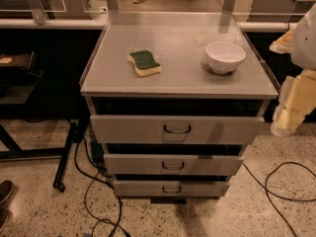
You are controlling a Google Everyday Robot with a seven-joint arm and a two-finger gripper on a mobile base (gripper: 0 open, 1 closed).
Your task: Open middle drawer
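The grey metal cabinet (180,85) stands in the middle with three drawers stacked. The middle drawer (128,164) has a medium-height front and a small dark wire handle (173,166) at its centre. A dark gap shows above its front. The taller drawer (123,129) is above it and the narrowest drawer (138,188) is below. My gripper (290,110), a cream-coloured part of the arm, is at the right edge, to the right of the cabinet and higher than its top. It is apart from all the handles.
A green and yellow sponge (144,63) and a white bowl (224,57) sit on the cabinet top. Black cables (276,191) lie on the speckled floor at both sides. A dark table leg with a wheel (64,164) stands at the left, and a shoe (5,191) is at the lower left.
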